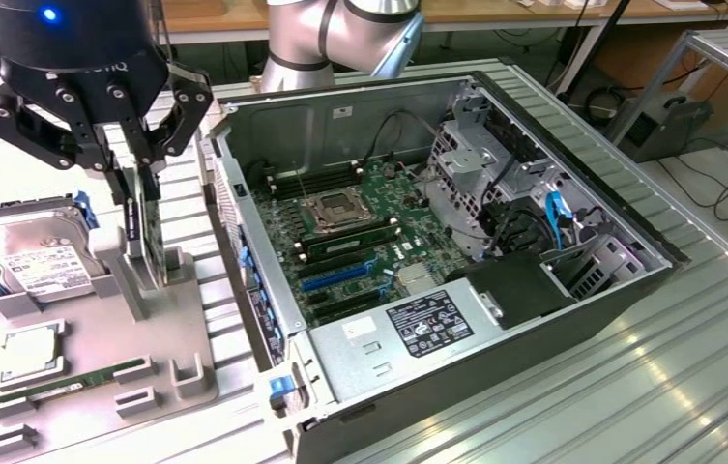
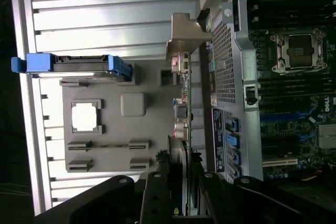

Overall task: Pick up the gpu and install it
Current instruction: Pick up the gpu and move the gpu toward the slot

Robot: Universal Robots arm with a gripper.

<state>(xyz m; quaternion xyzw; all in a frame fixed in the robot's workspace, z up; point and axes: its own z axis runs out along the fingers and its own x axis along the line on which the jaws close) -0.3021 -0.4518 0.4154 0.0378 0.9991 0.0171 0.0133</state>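
Exterior view: gripper (image 1: 142, 169) sits at approx 10 o'clock of frame, jaws pressed onto the top edge of the gpu (image 1: 144, 237). The gpu stands on edge in a grey holder (image 1: 189, 372), and its lower edge looks seated in the slot. Wrist view agrees: gpu (image 2: 185, 114) runs edge-on under the gripper (image 2: 185, 195), w/ metal bracket (image 2: 186, 38) at the end away from it.

Step in hand = pick-up. Grip looks made, card not lifted, install not begun.

My read: the lift calls for a straight pull up out of the slot, no twist, since the card is thin. Likely install spot is the blue slots (image 1: 337, 280) on the motherboard (image 1: 377, 217), approx 3 o'clock from the gpu, inside the PC case (image 1: 493, 358).

In the way: case side wall (image 1: 237, 242) stands just beside the holder, btwn card & slots, so the card has to clear it.

Also on the holder:
- hard drive (image 1: 28, 256) at 9 o'clock of the gpu
- cpu (image 1: 31, 348) & memory stick (image 1: 73, 379) at approx 7 o'clock

All are apart from the gripper.
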